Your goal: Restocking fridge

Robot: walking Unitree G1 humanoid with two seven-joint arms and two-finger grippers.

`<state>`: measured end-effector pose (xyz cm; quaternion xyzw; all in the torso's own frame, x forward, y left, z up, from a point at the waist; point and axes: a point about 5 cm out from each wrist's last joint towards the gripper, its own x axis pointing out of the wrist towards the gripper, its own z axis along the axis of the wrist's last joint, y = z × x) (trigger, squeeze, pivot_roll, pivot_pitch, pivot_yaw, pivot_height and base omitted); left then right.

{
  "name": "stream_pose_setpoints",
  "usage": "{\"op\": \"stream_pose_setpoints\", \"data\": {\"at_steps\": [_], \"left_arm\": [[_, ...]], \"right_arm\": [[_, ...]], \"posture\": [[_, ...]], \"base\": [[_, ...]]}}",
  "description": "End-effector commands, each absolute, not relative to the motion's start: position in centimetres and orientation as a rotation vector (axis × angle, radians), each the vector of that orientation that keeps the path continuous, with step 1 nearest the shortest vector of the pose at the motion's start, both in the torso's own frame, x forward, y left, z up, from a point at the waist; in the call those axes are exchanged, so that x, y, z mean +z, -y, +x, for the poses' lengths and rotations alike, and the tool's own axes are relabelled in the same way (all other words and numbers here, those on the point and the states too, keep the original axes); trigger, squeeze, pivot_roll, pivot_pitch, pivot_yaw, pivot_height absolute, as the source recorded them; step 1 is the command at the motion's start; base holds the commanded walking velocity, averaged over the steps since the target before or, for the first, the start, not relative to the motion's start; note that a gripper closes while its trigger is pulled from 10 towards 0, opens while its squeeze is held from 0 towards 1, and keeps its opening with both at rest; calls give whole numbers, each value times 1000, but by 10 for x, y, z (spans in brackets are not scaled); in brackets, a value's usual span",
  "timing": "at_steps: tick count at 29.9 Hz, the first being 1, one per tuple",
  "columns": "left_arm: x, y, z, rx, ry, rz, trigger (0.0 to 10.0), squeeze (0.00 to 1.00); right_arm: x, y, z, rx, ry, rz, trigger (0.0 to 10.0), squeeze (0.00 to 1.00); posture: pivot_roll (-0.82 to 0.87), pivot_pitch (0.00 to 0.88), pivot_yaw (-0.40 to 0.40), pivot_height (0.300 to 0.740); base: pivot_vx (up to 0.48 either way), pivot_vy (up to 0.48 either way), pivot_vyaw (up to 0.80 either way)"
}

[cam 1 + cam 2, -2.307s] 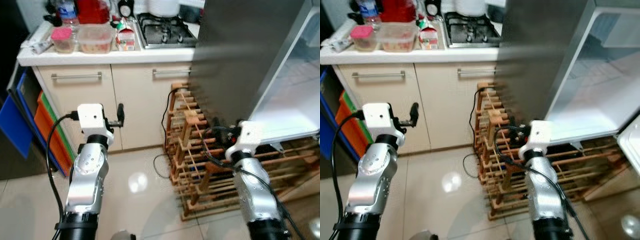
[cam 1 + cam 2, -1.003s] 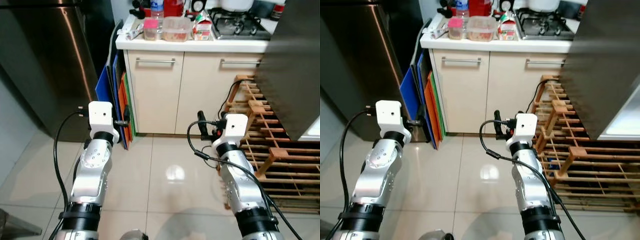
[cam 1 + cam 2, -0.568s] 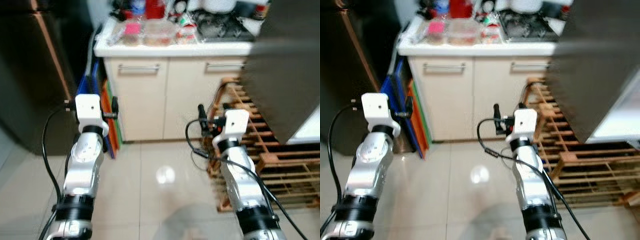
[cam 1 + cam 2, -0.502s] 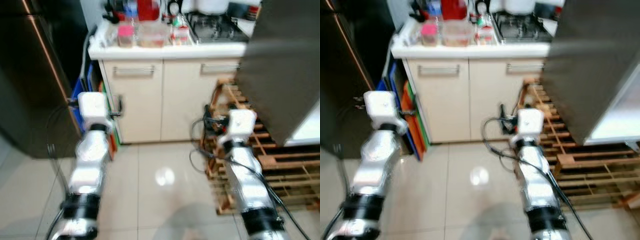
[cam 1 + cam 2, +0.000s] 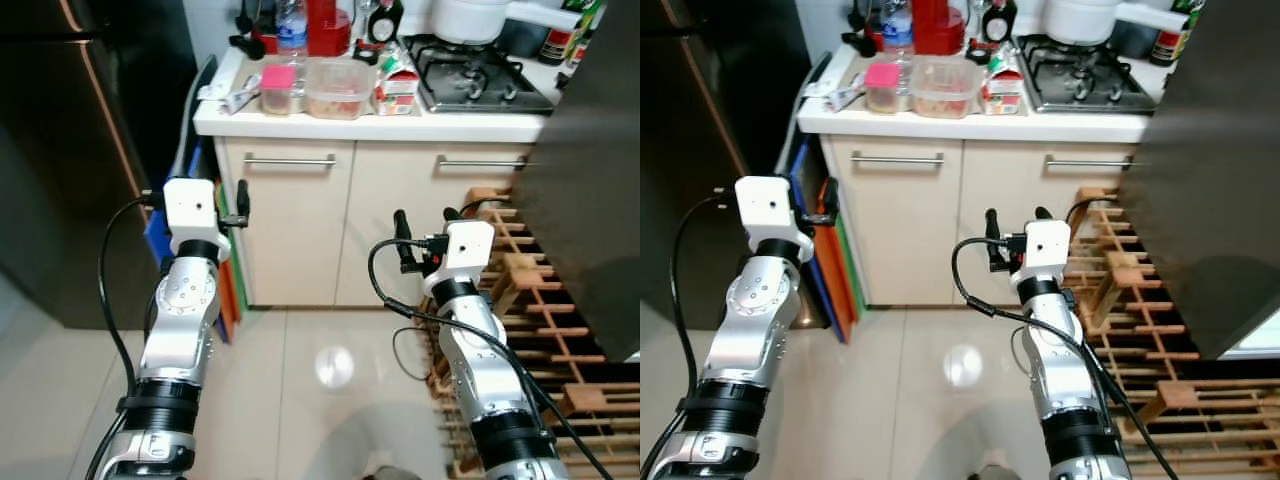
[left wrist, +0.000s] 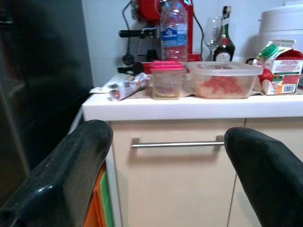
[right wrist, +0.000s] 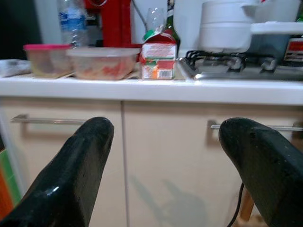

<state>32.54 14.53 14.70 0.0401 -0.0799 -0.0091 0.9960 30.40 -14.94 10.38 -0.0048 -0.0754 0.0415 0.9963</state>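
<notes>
Two grippers up at counter height, both facing the cabinet under the counter. Left gripper jaws wide, empty; right gripper jaws wide, empty. Restock items sit in a row along the counter, left of the stove: pink-lid tub upright, clear food box lying flat with its long side along the counter edge and reddish contents, carton upright with green cap on top. Water bottle stands behind the tub. Fridge is the grey unit right of the counter, door open. Wooden rack on the floor right of the cabinet.
</notes>
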Motion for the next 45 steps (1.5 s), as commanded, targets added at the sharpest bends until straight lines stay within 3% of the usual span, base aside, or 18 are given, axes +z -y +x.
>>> {"op": "stream_pose_setpoints", "data": {"at_steps": [1, 14, 23, 35, 45], "left_arm": [[160, -152, 329, -4, 202, 98, 10000, 0], [168, -138, 328, -90, 231, 128, 10000, 0], [174, -111, 323, -239, 244, 106, 10000, 0], [198, -116, 321, -216, 219, 9, 10000, 0], [196, -116, 354, -118, 46, 76, 10000, 0]], "right_arm": [[106, 140, 306, 117, 162, -1, 10000, 0], [109, 129, 309, 154, 161, 12, 10000, 0], [106, 125, 306, 175, 149, 16, 10000, 0], [102, 124, 300, 193, 133, 14, 10000, 0], [98, 127, 283, 223, 98, -6, 10000, 0]], "posture": [[-10, 0, 1, 740], [-14, 0, 12, 740], [-21, 0, 11, 740], [-23, 0, 6, 740], [-83, 58, -11, 740]], "base": [[465, 0, 0], [478, 0, 0], [388, -189, 0], [0, 0, 0], [0, 0, 0]]}}
